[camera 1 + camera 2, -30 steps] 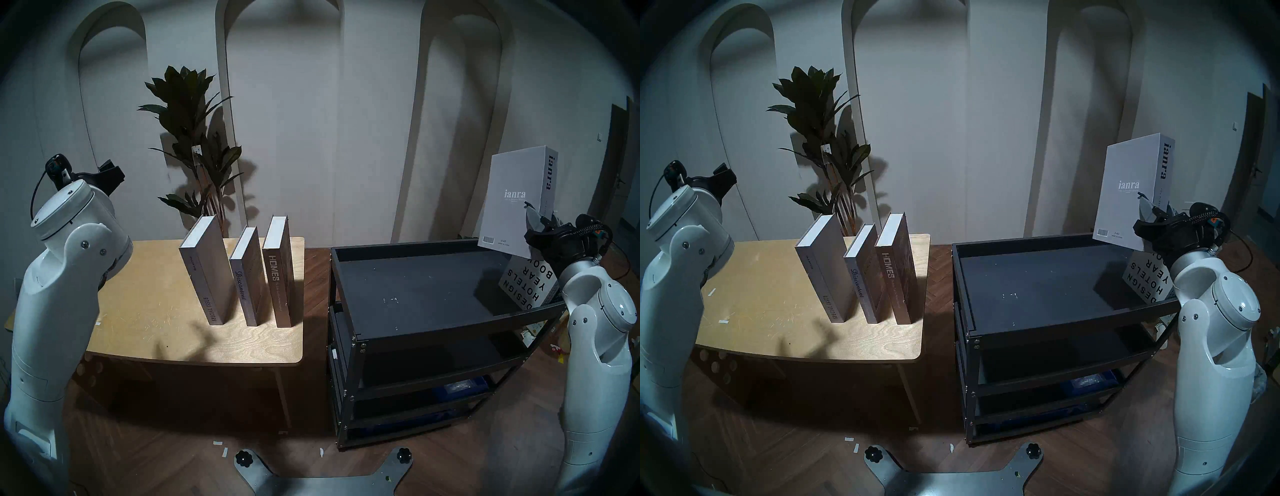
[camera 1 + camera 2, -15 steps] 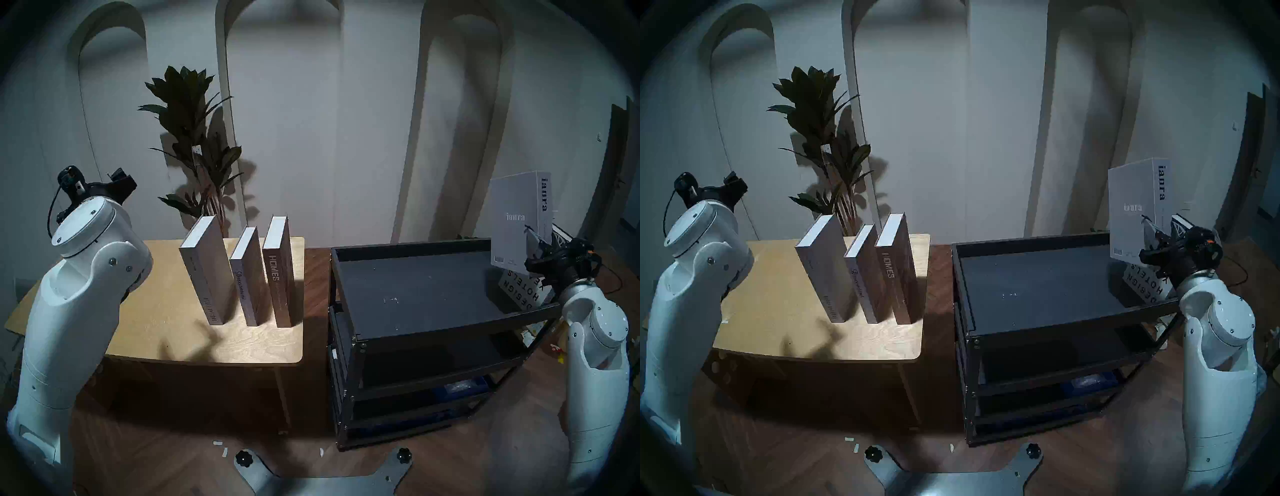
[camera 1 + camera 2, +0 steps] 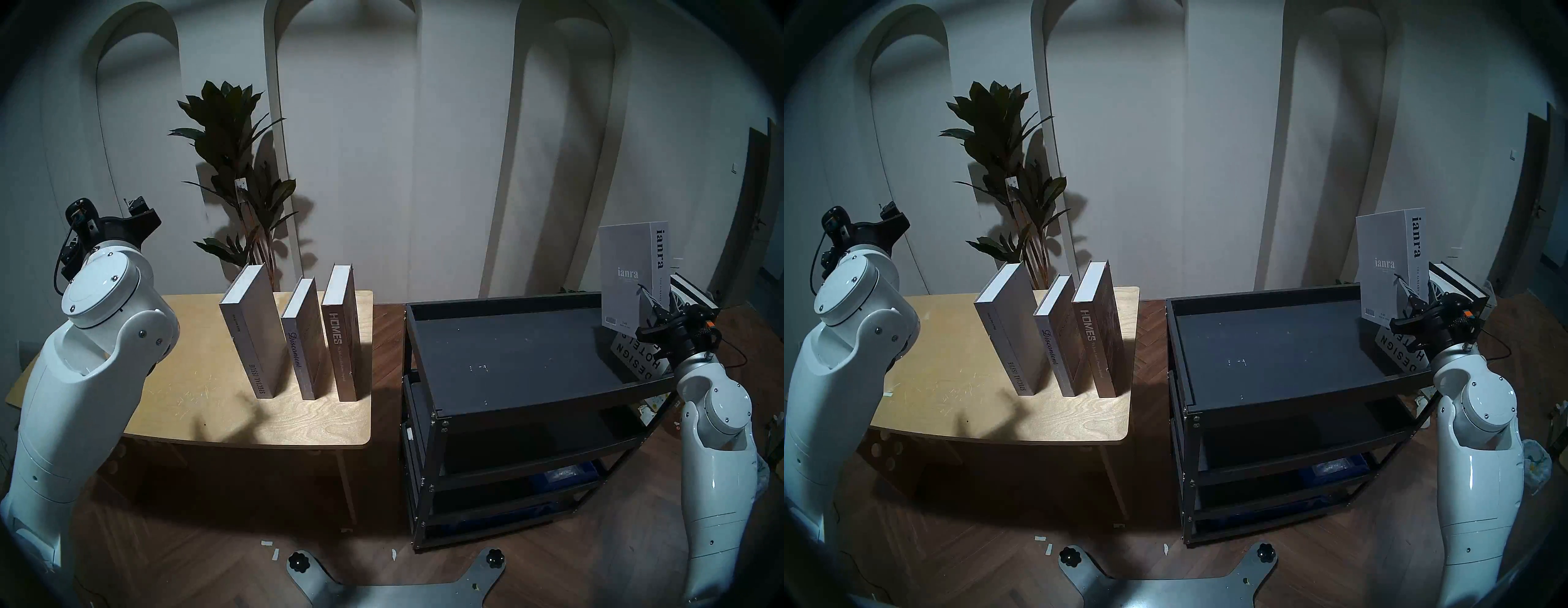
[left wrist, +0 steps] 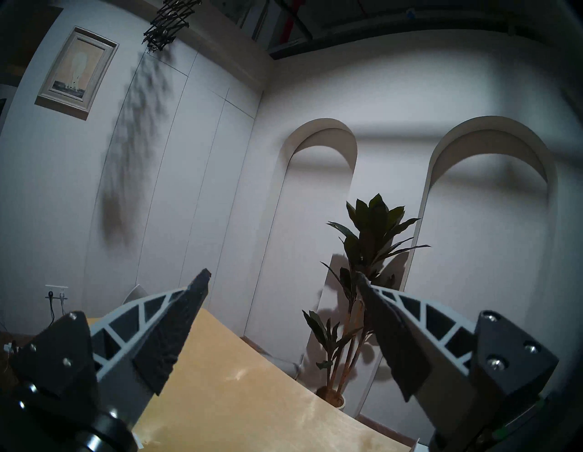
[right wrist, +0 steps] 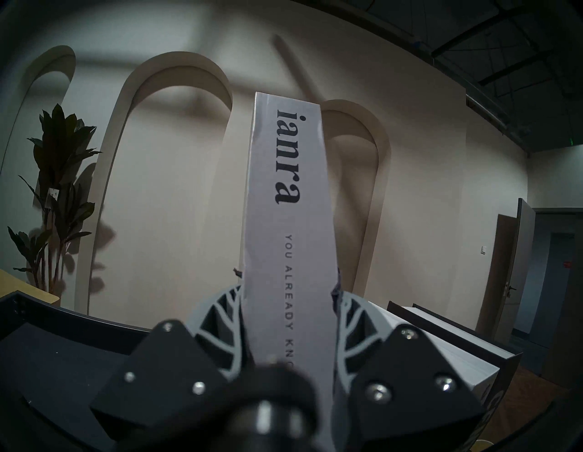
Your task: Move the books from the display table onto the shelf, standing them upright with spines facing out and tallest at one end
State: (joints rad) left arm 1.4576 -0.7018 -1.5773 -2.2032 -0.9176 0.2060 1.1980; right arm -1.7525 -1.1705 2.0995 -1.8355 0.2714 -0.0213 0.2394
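Three books stand upright on the plywood display table: "SPECIAL ISSUE", "Discontent" and "HOMES". My right gripper is shut on a white "ianra" book, holding it upright by the lower spine just above the right end of the black shelf's top tray. Under and behind it the "DESIGN HOTELS YEARBOOK" book lies tilted, with a dark-covered book next to it. My left gripper is open and empty, raised over the table's left end.
A tall potted plant stands behind the table. A strip of wood floor separates table and shelf. The rack's lower tiers hold something blue. My base plate is at the front.
My right arm has brought the "ianra" book down and turned it more upright over the shelf's right end. The left arm has swung a little to the right, gripper still open.
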